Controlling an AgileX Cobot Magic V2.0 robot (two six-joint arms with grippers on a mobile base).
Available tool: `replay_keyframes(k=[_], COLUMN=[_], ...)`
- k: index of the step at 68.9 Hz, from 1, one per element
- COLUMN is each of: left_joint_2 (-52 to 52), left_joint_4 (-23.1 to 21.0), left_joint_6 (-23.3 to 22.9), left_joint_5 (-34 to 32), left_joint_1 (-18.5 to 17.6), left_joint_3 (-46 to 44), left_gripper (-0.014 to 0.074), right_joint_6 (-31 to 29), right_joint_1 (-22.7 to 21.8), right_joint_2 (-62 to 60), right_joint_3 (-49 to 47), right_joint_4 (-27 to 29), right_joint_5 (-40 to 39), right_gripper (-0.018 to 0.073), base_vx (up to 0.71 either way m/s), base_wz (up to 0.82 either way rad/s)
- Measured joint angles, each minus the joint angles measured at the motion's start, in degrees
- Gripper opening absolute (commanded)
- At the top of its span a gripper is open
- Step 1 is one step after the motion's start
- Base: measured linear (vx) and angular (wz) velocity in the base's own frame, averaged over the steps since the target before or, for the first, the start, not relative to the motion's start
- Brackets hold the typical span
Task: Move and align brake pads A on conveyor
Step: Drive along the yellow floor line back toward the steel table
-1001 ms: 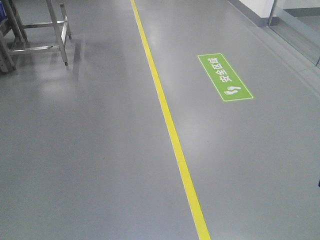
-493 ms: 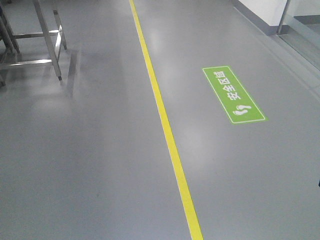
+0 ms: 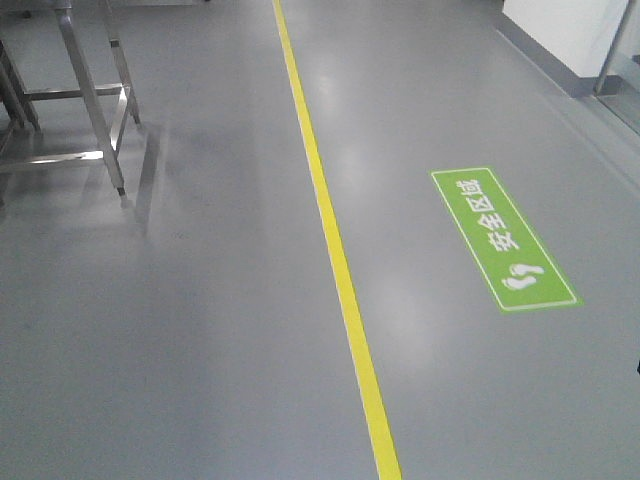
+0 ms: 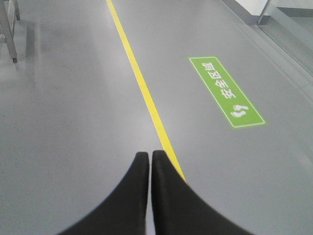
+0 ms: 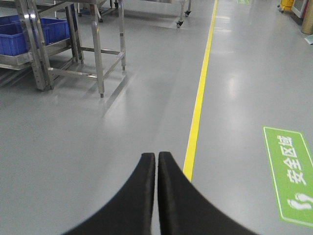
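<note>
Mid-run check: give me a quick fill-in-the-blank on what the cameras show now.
The painted line is ___.
The floor sign right of it is ___.
The left hand and right hand are both ___, holding nothing.
The bins by the steel rack are ___.
Missing: yellow; green; shut; blue.

floor (image 3: pixel 200 350) smooth, semi-glossy grey; frame (image 3: pixel 92 110) shiny steel; crates (image 5: pixel 49 29) blue plastic

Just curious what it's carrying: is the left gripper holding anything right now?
No, the left gripper has its black fingers pressed together with nothing between them.
</note>
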Motion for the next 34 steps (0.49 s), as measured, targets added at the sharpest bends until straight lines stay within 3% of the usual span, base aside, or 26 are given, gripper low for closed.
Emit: replay_keyframes(k=[34], left_joint_2=[0.0], left_joint_4=[0.0], left_joint_6=[0.0], left_joint_5=[0.0], left_joint_1=[0.0], left_joint_3=[0.0], left_gripper=[-0.0006], right_joint_6=[0.0], right_joint_1=[0.0], right_joint_2=[0.0], right_joint_3=[0.0], right_joint_4=[0.0], right_joint_5=[0.0], right_gripper=[-0.0004], base_vx=[0.61], base_wz=[0.07])
